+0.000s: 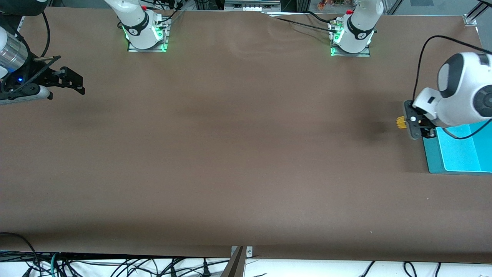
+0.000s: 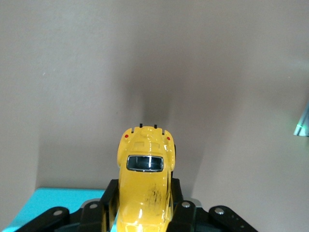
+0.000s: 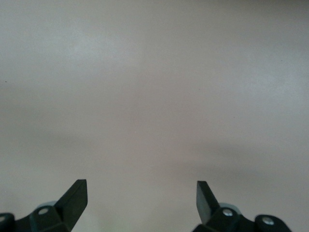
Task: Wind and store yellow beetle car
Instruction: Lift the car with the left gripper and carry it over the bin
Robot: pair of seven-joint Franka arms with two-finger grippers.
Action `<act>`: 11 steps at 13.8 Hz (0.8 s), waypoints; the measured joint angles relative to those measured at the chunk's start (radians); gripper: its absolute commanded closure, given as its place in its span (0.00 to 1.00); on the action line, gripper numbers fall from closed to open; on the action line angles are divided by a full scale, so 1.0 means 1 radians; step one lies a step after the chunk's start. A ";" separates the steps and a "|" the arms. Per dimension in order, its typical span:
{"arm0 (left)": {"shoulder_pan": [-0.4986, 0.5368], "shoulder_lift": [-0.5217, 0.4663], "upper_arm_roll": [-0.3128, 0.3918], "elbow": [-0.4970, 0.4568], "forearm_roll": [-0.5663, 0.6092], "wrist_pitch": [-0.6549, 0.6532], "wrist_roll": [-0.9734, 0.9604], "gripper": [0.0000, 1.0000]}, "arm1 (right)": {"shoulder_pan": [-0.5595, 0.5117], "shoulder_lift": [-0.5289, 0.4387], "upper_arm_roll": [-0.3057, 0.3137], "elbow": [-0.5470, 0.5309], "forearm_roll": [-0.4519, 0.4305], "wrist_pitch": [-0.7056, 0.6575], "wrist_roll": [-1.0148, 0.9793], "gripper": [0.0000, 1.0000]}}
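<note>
Front view, right edge of the frame at mid-height: the left gripper [image 1: 408, 124] is clamping the yellow beetle car [image 1: 401, 122], its two fingers pressed against the car's flanks. The car is showing as a small yellow patch at the gripper's tip, just beside the upper left corner of the teal tray [image 1: 457, 154] in the lower right part of the frame. The wheels are not touching the brown table [image 1: 238, 154] but hanging well above it.

Left wrist view, lower centre: the yellow beetle car [image 2: 145, 188] is sitting squarely between the black fingers [image 2: 110, 203], its length running straight out from the gripper, with a strip of the tray [image 2: 63, 203] showing in the lower left corner.

To wind the car well, the wheels probably need to be pressed lightly onto the table and drawn along the car's own axis, keeping the body level so that both axles are rolling. The grip should be staying firm on the flanks, since the rounded body could slip upward under pressure.

Front view, upper left of the frame: the right gripper [image 1: 73, 82] is waiting over the table's edge. Right wrist view: its fingers [image 3: 75, 198] are standing wide apart, holding nothing.
</note>
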State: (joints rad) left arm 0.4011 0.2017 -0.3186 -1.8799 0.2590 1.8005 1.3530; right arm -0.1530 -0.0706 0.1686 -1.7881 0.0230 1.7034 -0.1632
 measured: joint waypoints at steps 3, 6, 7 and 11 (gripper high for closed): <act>0.085 0.014 0.014 0.076 0.007 -0.055 0.053 0.88 | 0.000 0.000 0.000 0.001 0.000 0.000 0.000 0.00; 0.169 0.025 0.021 0.120 0.082 -0.086 0.148 0.88 | 0.000 0.000 0.000 0.002 0.000 0.000 0.000 0.00; 0.197 0.030 0.022 0.131 0.110 -0.087 0.176 0.87 | 0.000 0.001 0.000 0.002 0.000 0.000 0.000 0.00; 0.253 0.106 0.023 0.144 0.246 -0.036 0.225 0.87 | 0.000 0.001 0.000 0.003 0.000 -0.001 0.000 0.00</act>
State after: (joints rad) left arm 0.6544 0.3074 -0.2961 -1.7356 0.5049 1.7642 1.5777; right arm -0.1530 -0.0699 0.1685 -1.7849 0.0230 1.7026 -0.1632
